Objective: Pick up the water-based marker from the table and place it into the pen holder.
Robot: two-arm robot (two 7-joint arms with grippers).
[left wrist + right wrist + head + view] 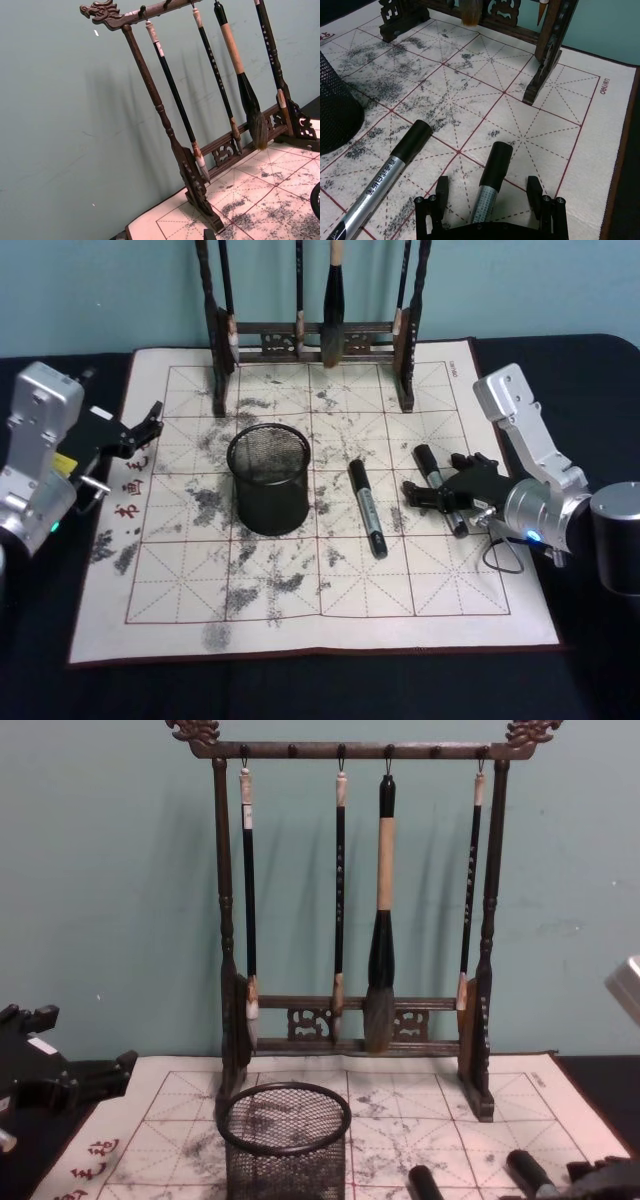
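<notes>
Right up against the lens in the right wrist view are the fingers of my right gripper. They stand spread apart with the water-based marker lying between them, cap pointing away from me, and neither pad touches it. I straddle the barrel crosswise so that a squeeze should catch it square instead of rolling it off. A second marker lies just beside it on the felt mat, outside my span. The pen holder bulges in at the edge beyond that.

From the head view, the marker I am after lies flat on the mat, near its right side. The pen holder stands upright toward the middle, mouth open to the ceiling, with the second marker between the two. I judge the lift not yet begun, since nothing is clamped. The carry will have to pass over that second marker. My left gripper waits at the mat's left edge, fingers apart on nothing, well clear of the route (sensible, since it has no part in this).

The left wrist view looks past all that to the brush rack and the wall.

The chest view has the pen holder's rim in front of the rack, with both marker caps low and to its right. The marker will need tipping upright (or nearly so) to drop in past that rim.
</notes>
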